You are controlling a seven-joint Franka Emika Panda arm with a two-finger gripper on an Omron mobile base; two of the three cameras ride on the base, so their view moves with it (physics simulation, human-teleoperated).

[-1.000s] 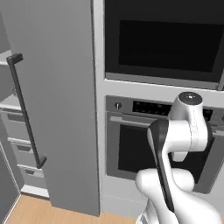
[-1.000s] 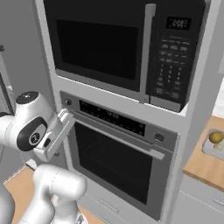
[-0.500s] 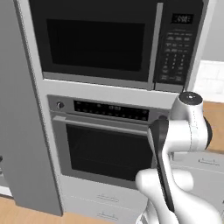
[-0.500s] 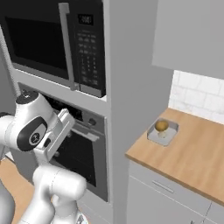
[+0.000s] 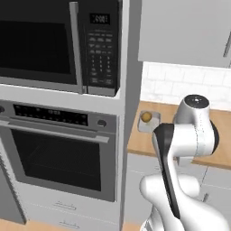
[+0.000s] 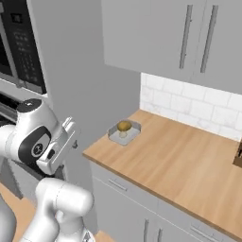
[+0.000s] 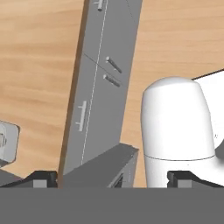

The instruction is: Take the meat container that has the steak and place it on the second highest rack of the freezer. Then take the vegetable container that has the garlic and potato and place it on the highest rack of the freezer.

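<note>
Pincer (image 7: 112, 177) spread and empty (2 tips wide apart), potato (image 6: 124, 126) in tray (image 6: 115, 135) on counter (image 6: 189, 160)

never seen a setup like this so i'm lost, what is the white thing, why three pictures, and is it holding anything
The white thing is a robot arm on a driving base, in a computer-drawn kitchen. Two pictures come from cameras on the base, behind the arm to its left and right. The third comes from a camera on the hand, pointing down at the wooden floor and the grey cabinet fronts.

On the wooden counter sits a small grey tray with a golden-brown potato in it. Left of the counter stand a microwave and a black-glass oven.

The jaws' tips stand wide apart with nothing between them.
</note>
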